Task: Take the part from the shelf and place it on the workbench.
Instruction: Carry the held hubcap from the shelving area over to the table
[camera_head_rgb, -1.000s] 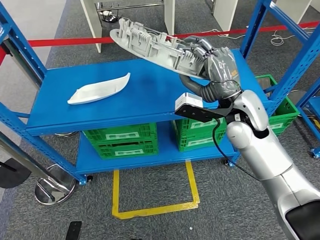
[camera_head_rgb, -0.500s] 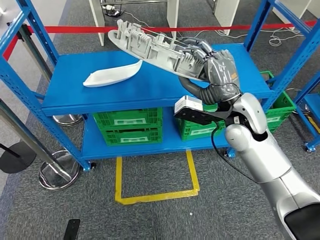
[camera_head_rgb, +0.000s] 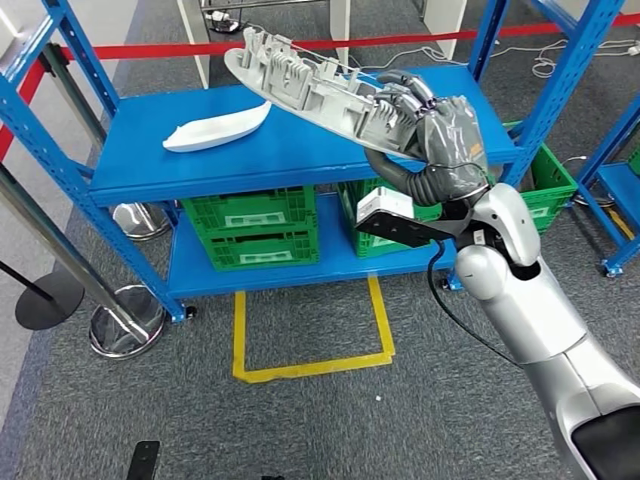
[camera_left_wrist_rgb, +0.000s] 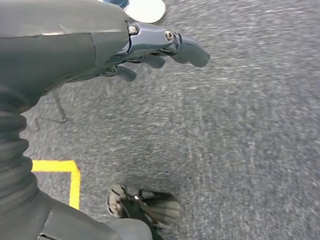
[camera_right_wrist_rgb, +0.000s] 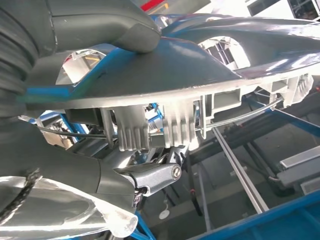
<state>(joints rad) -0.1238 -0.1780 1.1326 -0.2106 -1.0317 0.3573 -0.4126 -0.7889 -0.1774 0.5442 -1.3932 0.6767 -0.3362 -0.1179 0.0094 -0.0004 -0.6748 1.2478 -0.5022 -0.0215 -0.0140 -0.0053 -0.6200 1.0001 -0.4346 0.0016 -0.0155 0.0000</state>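
Right hand (camera_head_rgb: 441, 135) gripping grey part (camera_head_rgb: 317, 85) above shelf (camera_head_rgb: 226, 150), left hand (camera_left_wrist_rgb: 151, 47) empty (fingers apart)

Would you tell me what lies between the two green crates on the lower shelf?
Nothing: in the head view, a bare blue gap separates the left crates from the right crate.

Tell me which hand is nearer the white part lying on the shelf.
Right. The right hand holds the grey part just above the shelf, beside the white part; the left hand hangs over the floor.

Long grey ribbed part (camera_head_rgb: 317, 88), tilted, raised above blue shelf (camera_head_rgb: 302, 150)
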